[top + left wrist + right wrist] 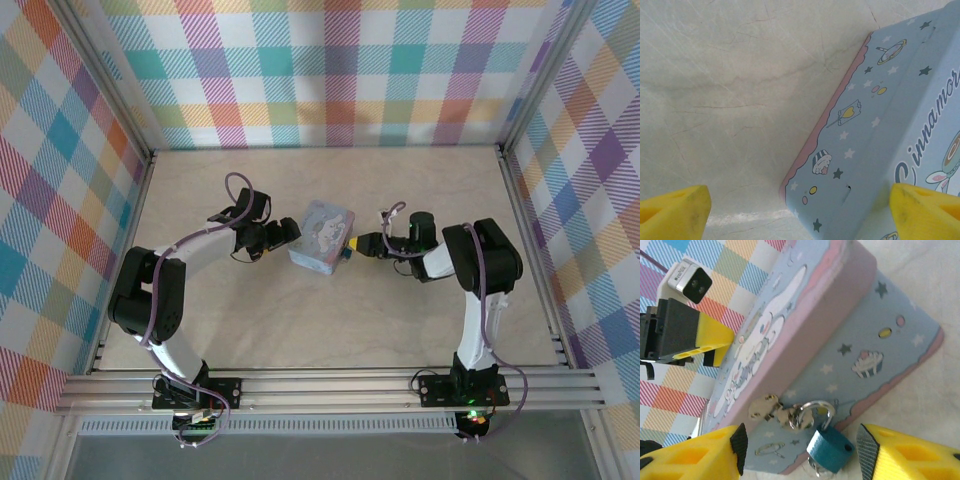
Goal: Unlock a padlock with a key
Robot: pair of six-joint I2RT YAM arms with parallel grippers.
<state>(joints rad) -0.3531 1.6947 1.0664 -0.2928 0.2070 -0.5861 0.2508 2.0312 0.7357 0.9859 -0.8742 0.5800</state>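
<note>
The padlock (831, 450) has a small dark-blue body and a thin silvery loop, which passes through the metal hasp (771, 410) on the side of the pale blue cartoon tin (323, 235). A silvery bit shows under the lock body; whether it is the key I cannot tell. My right gripper (802, 454) is open, its pads (867, 452) on either side of the padlock and not touching it. In the top view the right gripper (353, 245) is at the tin's right side by the padlock (343, 254). My left gripper (800, 215) is open around the tin's corner (840, 200), at the tin's left side (288, 235).
The tin stands mid-table on the pale marble-patterned top (330, 320). Checked walls (330, 70) enclose the back and both sides. The left arm's wrist camera (692, 282) and yellow finger show beyond the tin in the right wrist view.
</note>
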